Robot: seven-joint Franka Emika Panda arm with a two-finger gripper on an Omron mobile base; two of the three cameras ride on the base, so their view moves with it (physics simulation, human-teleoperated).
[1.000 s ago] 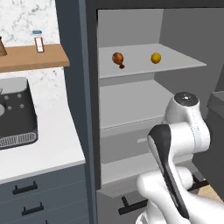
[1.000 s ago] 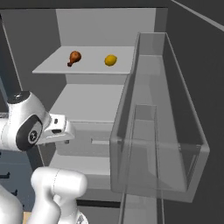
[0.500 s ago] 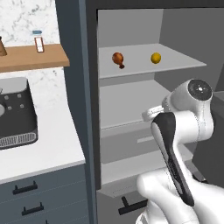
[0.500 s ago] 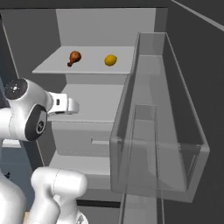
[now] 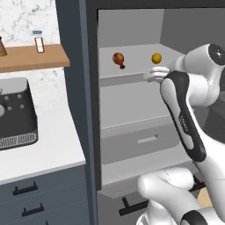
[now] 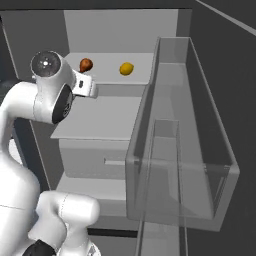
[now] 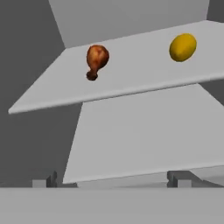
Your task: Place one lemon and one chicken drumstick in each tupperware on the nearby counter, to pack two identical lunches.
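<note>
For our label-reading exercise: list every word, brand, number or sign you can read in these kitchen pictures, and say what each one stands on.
No text can be read in these pictures.
Small bottle on the wooden wall shelf: any label is too small and blurred to read.
Dark appliance on the counter: round knobs, no readable marks.
Chicken drumstick, lemon and fridge shelf: no writing.
</note>
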